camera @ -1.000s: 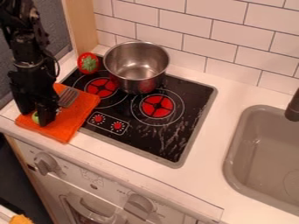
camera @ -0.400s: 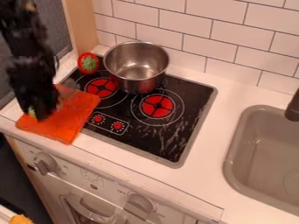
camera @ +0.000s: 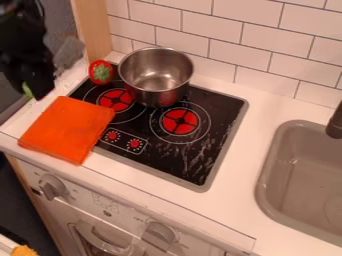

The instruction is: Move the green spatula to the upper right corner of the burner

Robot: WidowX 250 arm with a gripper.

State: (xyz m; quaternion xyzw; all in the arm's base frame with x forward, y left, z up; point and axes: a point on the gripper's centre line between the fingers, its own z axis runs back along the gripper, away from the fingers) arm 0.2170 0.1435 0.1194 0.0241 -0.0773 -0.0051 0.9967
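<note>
The fingers of the black gripper [camera: 33,92] appear to be closed on the handle of the green spatula [camera: 27,90]; the dark parts merge here, so the exact contact point is hard to read. The grey blade [camera: 69,52] extends up and to the right of the gripper, beside the wooden post [camera: 93,27]. The spatula is held in the upper left of the view, to the left of the stovetop [camera: 224,107].

Below and to the right of the gripper, the orange cloth [camera: 67,130] lies flat on the counter [camera: 264,107], its right corner overlapping the stovetop's left edge. The red toy [camera: 101,71] with a green top is located at the stovetop's upper left corner, immediately left of the metal pot [camera: 157,75]. The pot is upright at the rear of the stovetop. Two red burner markings [camera: 179,121] are visible in front of it. The sink [camera: 294,175] is set into the counter at right, below the faucet [camera: 335,122].
</note>
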